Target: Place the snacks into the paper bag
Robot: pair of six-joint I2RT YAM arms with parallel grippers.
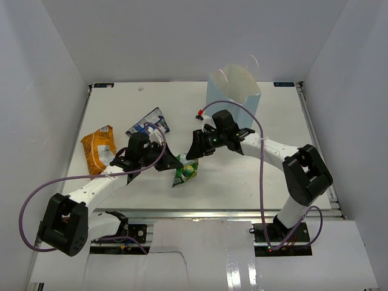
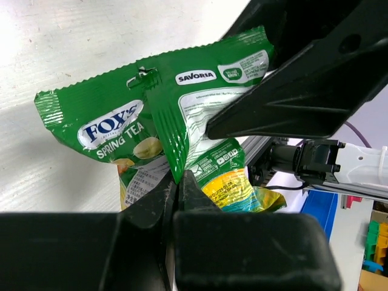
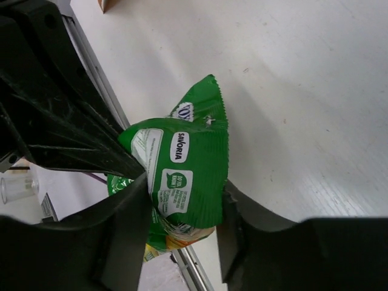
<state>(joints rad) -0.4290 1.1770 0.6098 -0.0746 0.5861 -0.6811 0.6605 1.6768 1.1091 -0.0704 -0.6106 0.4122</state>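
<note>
A green-and-white Fox's snack packet (image 1: 186, 173) hangs just above the table between my two grippers. My left gripper (image 1: 174, 162) is shut on its back seam, as the left wrist view shows (image 2: 177, 182), where the packet (image 2: 121, 121) fans out beyond the fingertips. My right gripper (image 1: 195, 150) reaches in from the other side. In the right wrist view its fingers (image 3: 182, 206) close in on both sides of the packet's (image 3: 194, 151) end. The light blue paper bag (image 1: 233, 91) stands upright behind the right arm.
An orange chip bag (image 1: 99, 148) lies at the left of the table. A blue-and-white packet (image 1: 148, 123) lies behind the left gripper. The right gripper's small red-and-white cable plug shows left of the paper bag. White walls enclose the table.
</note>
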